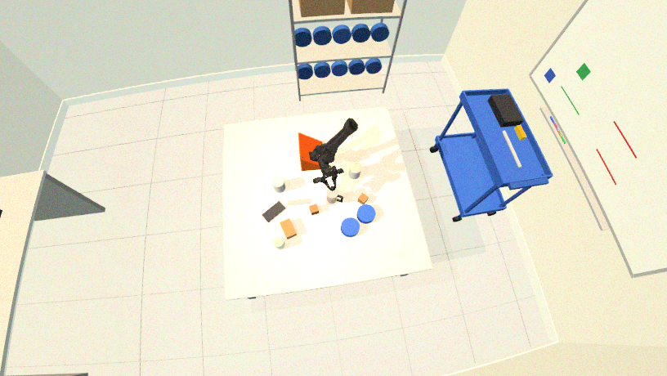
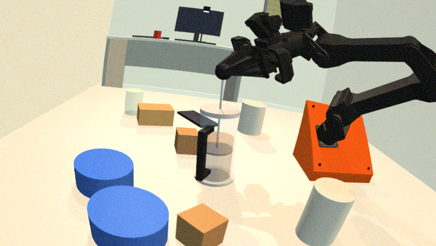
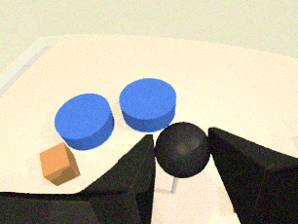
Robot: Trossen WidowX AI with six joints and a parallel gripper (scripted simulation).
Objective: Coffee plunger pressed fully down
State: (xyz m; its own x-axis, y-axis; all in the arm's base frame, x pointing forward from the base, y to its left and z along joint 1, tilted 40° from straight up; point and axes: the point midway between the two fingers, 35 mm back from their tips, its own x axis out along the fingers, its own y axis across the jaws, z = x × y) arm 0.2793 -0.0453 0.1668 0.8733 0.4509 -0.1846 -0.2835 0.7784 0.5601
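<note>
Wrist view: claw [image 3: 183, 158] clenched on round matte-black plunger knob [image 3: 183, 148]; thin rod below, clear cylindrical press [image 2: 217, 152] seemingly upright.

the white table [image 2: 36, 146] carries the coffee press [image 2: 217, 159], two blue discs [image 2: 103, 169], tan blocks [image 2: 201, 227], pale cylinders [image 2: 325, 210], a dark slab [image 2: 196, 118] and the orange arm base [image 2: 334, 152].

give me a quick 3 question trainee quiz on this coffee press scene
1. True or false: the hand is shut on the plunger knob.
2. The filter disc inside the glass sits: A) at the very bottom, B) partway down, C) above the rim.
3. What colour is the press handle?

Key: 1 true; 2 B; 3 black.
</note>
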